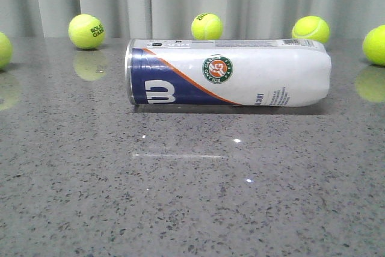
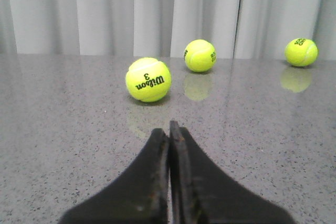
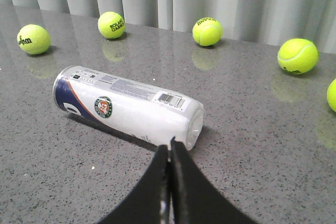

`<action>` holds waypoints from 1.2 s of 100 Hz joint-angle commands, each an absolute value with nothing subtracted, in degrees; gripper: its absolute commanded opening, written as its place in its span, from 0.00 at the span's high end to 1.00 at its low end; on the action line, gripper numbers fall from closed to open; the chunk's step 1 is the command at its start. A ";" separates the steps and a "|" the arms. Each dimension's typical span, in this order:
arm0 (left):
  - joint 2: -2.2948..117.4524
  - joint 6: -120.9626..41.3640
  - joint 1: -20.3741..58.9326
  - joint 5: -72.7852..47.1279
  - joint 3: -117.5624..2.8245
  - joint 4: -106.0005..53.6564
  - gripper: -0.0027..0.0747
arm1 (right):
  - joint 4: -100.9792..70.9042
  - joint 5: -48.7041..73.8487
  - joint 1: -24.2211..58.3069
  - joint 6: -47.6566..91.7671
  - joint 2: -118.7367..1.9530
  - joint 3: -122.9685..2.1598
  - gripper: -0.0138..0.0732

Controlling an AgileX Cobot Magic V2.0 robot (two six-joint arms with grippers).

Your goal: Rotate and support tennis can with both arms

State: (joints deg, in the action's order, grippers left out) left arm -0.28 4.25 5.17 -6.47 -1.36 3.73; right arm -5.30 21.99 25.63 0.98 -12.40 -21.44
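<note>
The tennis can (image 1: 228,73) lies on its side across the middle of the grey table, navy band with white W at its left end, round emblem facing me. It also shows in the right wrist view (image 3: 128,106). My right gripper (image 3: 168,144) is shut and empty, its tips still well short of the can's clear right end. My left gripper (image 2: 169,127) is shut and empty over bare table, pointing at loose tennis balls; the can is out of its view. Neither gripper shows in the front view.
Yellow-green tennis balls lie along the back of the table near the curtain: (image 1: 86,31), (image 1: 206,26), (image 1: 310,29), (image 1: 376,45). One ball (image 2: 148,79) lies just ahead of my left gripper. The speckled tabletop (image 1: 192,197) stretches in front of the can.
</note>
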 commanded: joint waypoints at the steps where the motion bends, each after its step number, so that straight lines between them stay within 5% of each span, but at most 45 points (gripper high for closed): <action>1: -0.39 4.31 5.22 -7.53 -6.94 3.86 0.99 | -4.88 17.93 25.24 1.36 -12.79 -22.82 0.91; 27: 13.19 4.22 5.22 -29.75 -18.71 3.86 0.99 | -4.88 17.93 25.24 1.36 -12.79 -22.82 0.91; 46: 25.77 4.22 5.22 -34.86 -24.82 3.67 0.95 | -4.88 17.93 25.24 1.36 -12.79 -22.82 0.91; 72: 40.16 0.53 5.22 -37.95 -34.37 -7.38 0.31 | -4.88 17.93 25.24 1.36 -12.79 -22.82 0.91; 120: 66.37 -36.55 5.33 -53.01 -46.70 -64.61 0.37 | -4.88 17.93 25.24 1.36 -12.79 -22.82 0.91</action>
